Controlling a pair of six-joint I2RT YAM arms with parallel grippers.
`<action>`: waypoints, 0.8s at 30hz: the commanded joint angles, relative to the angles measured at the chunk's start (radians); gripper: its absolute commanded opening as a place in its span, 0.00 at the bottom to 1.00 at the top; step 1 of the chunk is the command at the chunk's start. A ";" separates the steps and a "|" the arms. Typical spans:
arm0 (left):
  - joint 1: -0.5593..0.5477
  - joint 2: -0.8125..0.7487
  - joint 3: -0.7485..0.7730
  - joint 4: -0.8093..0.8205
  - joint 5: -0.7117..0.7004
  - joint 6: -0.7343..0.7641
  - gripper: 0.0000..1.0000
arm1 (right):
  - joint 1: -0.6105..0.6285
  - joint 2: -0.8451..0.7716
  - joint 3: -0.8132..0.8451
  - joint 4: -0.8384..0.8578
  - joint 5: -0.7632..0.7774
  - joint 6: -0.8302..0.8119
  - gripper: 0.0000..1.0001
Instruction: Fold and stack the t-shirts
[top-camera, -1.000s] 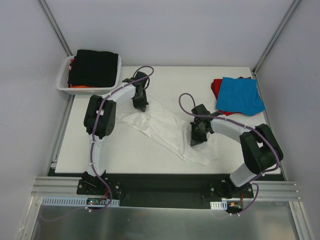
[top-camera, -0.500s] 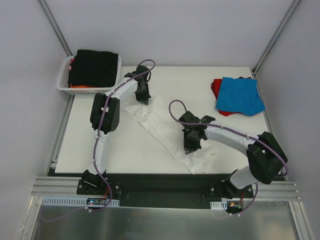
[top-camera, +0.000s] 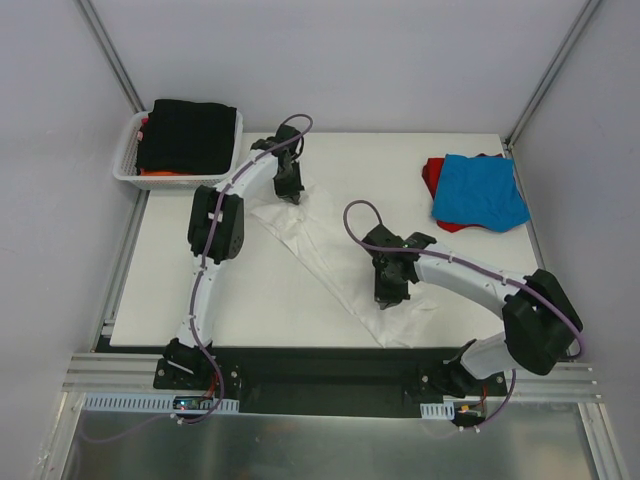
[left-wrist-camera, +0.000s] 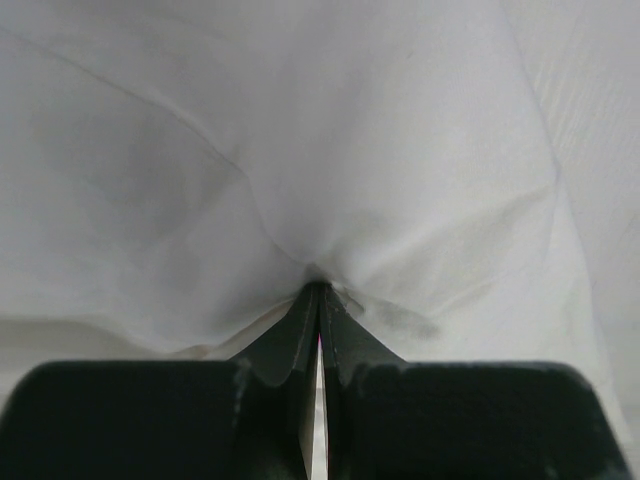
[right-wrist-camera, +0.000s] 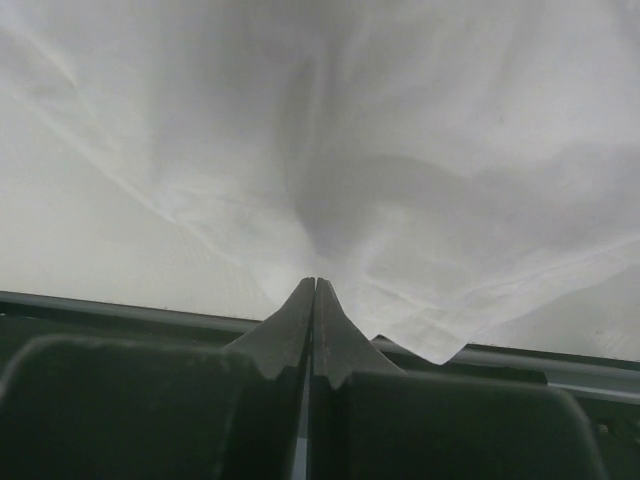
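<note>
A large white t-shirt (top-camera: 325, 250) lies drawn out in a diagonal band across the table's middle. My left gripper (top-camera: 290, 192) pinches its far end, and its wrist view shows the left gripper (left-wrist-camera: 318, 287) shut on a pucker of white t-shirt (left-wrist-camera: 300, 150). My right gripper (top-camera: 388, 298) holds the near end; close up, the right gripper (right-wrist-camera: 315, 283) is shut on white t-shirt (right-wrist-camera: 420, 200) above the table's front edge. A folded blue t-shirt (top-camera: 482, 190) rests on a red t-shirt (top-camera: 432, 175) at the far right.
A white lattice basket (top-camera: 128, 160) stands at the table's far left corner, holding a black t-shirt (top-camera: 190, 135) over an orange one (top-camera: 160, 173). The dark front rail (right-wrist-camera: 120, 308) runs just below the right gripper. Grey walls close in the table.
The left gripper has carried its end of the white t-shirt toward the far side. The right gripper shifted nearer, and the cloth has drawn into a narrower diagonal band.
</note>
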 joint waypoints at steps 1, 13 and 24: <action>0.016 0.153 0.163 -0.111 0.039 0.041 0.00 | -0.005 -0.014 -0.018 -0.031 0.027 -0.028 0.01; 0.015 0.215 0.274 0.019 0.304 0.060 0.00 | -0.007 0.041 0.017 -0.006 0.007 -0.048 0.01; 0.013 0.212 0.228 0.179 0.567 -0.005 0.00 | -0.050 0.026 -0.070 -0.054 0.116 -0.060 0.01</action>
